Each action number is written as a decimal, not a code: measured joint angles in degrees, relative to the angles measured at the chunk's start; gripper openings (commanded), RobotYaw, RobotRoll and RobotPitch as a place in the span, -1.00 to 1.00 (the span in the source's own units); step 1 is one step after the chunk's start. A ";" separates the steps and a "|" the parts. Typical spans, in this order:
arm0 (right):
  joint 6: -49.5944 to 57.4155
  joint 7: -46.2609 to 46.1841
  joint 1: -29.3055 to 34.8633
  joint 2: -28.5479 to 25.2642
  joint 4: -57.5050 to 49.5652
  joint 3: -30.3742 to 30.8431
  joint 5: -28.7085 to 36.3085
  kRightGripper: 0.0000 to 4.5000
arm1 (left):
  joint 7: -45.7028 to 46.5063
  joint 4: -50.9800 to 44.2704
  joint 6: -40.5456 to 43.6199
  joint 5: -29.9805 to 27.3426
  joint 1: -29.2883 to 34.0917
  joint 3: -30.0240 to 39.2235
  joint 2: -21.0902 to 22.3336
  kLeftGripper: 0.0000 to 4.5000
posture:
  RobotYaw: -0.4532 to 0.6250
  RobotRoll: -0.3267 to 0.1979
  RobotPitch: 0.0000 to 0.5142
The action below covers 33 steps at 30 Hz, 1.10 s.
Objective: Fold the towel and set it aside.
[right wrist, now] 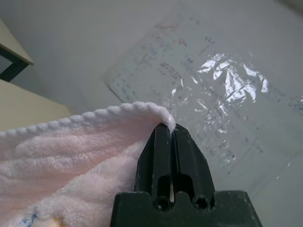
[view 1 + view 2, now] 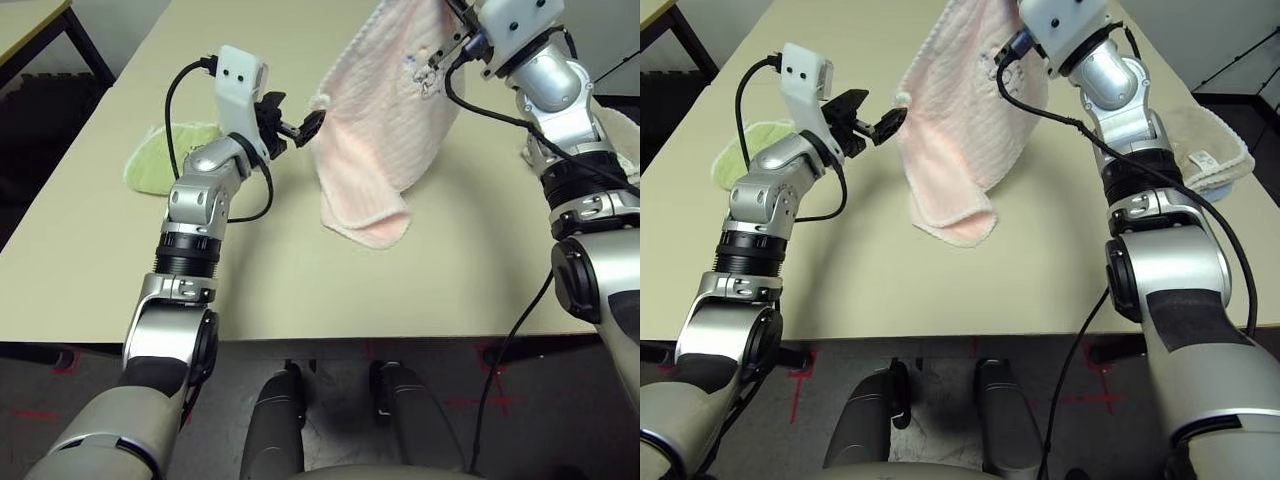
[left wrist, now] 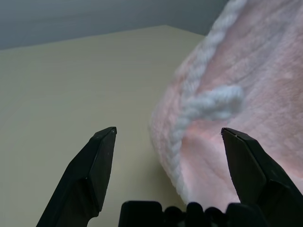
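Now, step in hand: spreading the towel [image 2: 375,140] in the air so it can be folded; one corner is held, the second is not yet taken.
Towel: hangs above the middle of the tabletop [image 2: 250,290], pinched at its upper corner, draping down toward 7 o'clock; its lowest fold looks close to the surface, and I cannot tell whether it touches.
Right fingers [image 1: 169,137]: pressed together on the towel's trimmed corner, raised high at about 1 o'clock in the head views.
Left fingers [image 3: 106,142]: spread wide apart, empty, aimed level at the towel's left edge from its 9 o'clock side; the white trim and small loop [image 3: 215,101] lie just between them.
Next move, as I judge it: ease the left fingers onto that trimmed edge near the loop, then close, keeping the right grip firm.
Other cloths: a green towel [image 2: 165,155] lies at 10 o'clock, a beige one [image 2: 1205,145] at 3 o'clock, both well apart from the work.
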 measured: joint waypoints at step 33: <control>9.54 9.41 0.23 0.96 -2.79 -1.60 8.02 -0.99 | 3.88 -14.99 11.81 -2.51 11.43 -0.12 -8.80 1.00 | -0.43 0.25 -0.32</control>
